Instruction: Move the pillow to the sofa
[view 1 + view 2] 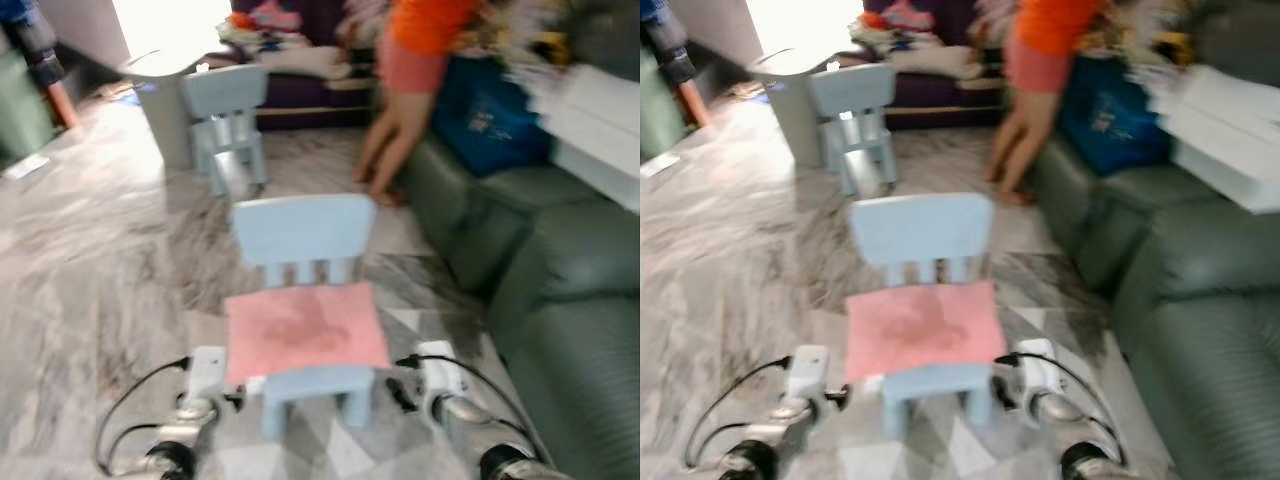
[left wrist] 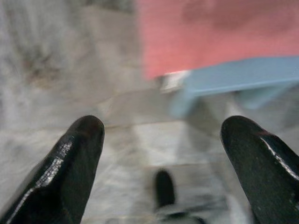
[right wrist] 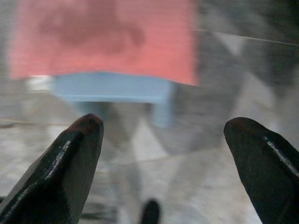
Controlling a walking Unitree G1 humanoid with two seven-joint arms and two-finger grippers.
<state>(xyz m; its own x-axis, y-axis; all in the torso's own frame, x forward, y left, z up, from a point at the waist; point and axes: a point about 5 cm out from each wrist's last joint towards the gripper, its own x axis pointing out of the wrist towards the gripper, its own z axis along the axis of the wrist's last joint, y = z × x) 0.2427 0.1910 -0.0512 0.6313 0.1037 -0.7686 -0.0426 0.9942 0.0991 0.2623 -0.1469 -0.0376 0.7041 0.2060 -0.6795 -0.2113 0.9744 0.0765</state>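
Note:
A flat pink pillow [image 1: 305, 330] lies on the seat of a small light-blue chair [image 1: 305, 235] straight ahead of me. The dark green sofa [image 1: 560, 300] runs along the right side. My left arm [image 1: 200, 385] is low at the chair's left front corner, and my right arm [image 1: 440, 375] is at its right front corner. In the left wrist view the left gripper [image 2: 163, 126] is open, with the pillow's corner [image 2: 210, 32] beyond its fingers. The right gripper [image 3: 163, 123] is open too, pointing at the pillow's front edge [image 3: 103, 42]. Neither touches the pillow.
A second blue chair [image 1: 228, 120] and a grey table [image 1: 165, 90] stand further back on the marble floor. A person in an orange top [image 1: 415, 60] bends near the sofa's far end. A blue bag [image 1: 490, 115] and white boards [image 1: 590, 120] lie on the sofa.

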